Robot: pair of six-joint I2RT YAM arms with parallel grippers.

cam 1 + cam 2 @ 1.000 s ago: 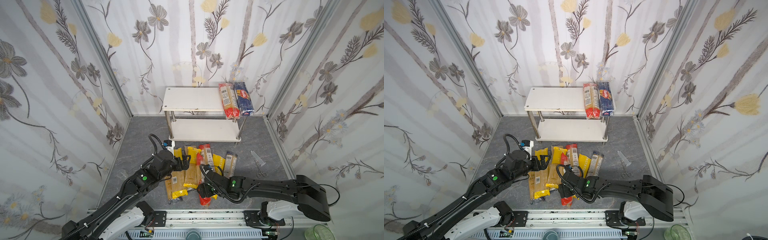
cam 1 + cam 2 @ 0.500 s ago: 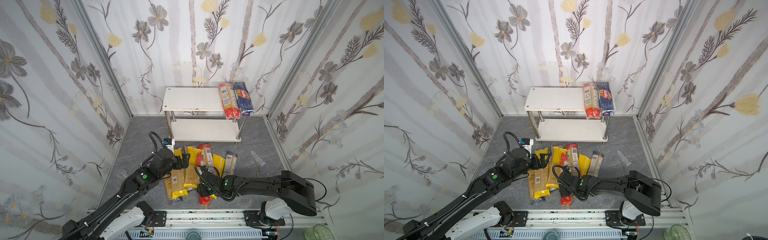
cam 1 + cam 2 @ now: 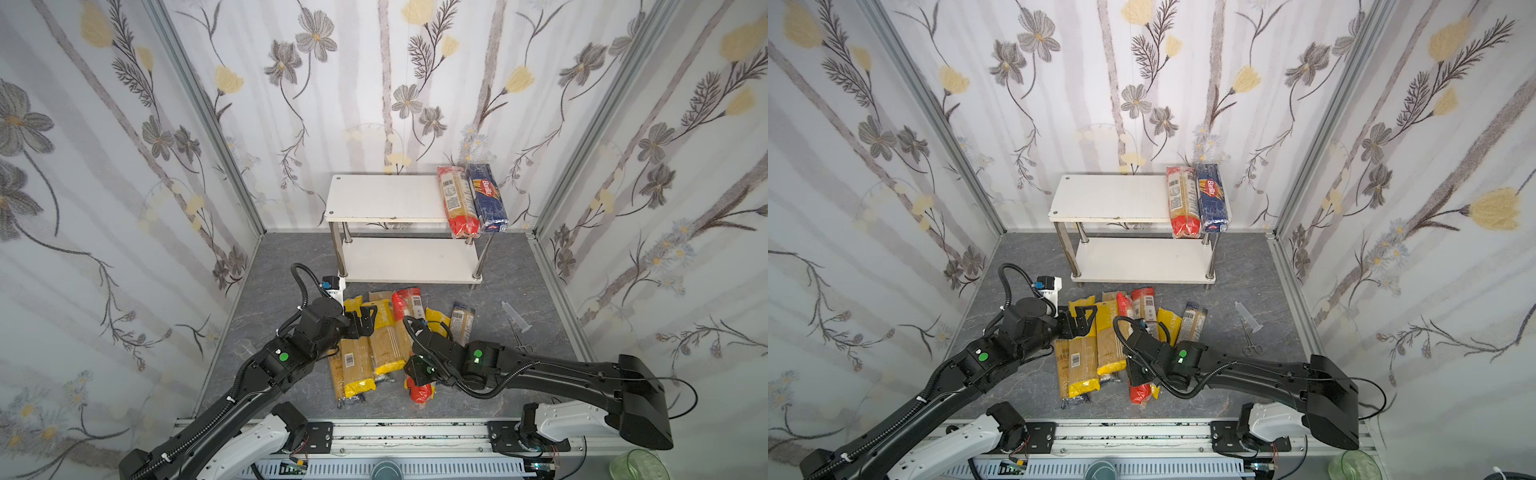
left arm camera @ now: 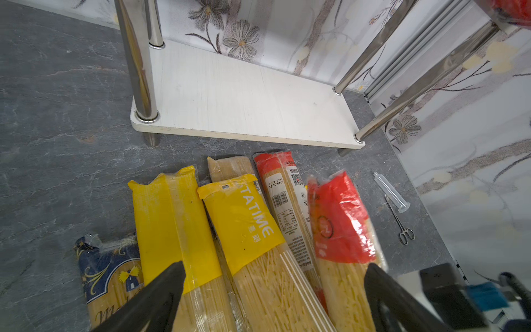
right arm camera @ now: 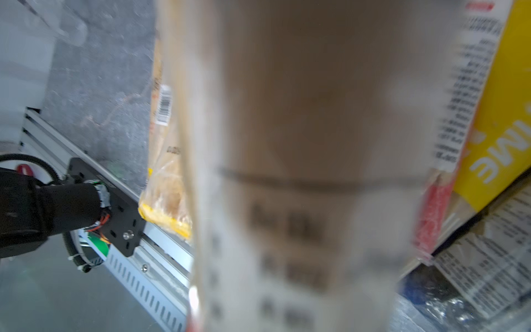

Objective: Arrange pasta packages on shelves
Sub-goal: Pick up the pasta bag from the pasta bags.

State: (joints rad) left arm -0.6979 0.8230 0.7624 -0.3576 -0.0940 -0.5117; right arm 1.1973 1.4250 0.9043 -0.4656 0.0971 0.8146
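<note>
**Two packs shelved, the heap yet to go**

We count two pasta packages on the shelves (image 3: 382, 195): a red-ended pack (image 3: 457, 201) and the dark-blue Barilla pack (image 3: 487, 198). They lie side by side at one end of the top board. The rest of that board is bare, and the lower board (image 3: 407, 259) carries nothing. Everything else, eight or nine packs as far as we can count, lies in a loose heap (image 3: 384, 349) on the grey surface (image 3: 282, 266) just in front of the rack, some packs overlapping. We judge the job barely begun, with most of both boards yet to fill.

The left gripper (image 3: 368, 319) hangs over the yellow-ended packs with its jaws wide apart, holding nothing. The right gripper (image 3: 420, 369) is down on a long red pack (image 3: 419, 392) in the heap. Its wrist view is filled by a blurred pack right up close, but the jaws themselves are hidden. We cannot tell whether they are clamped on it. A syringe (image 3: 515, 316) lies off to the side and is no part of the task.
</note>
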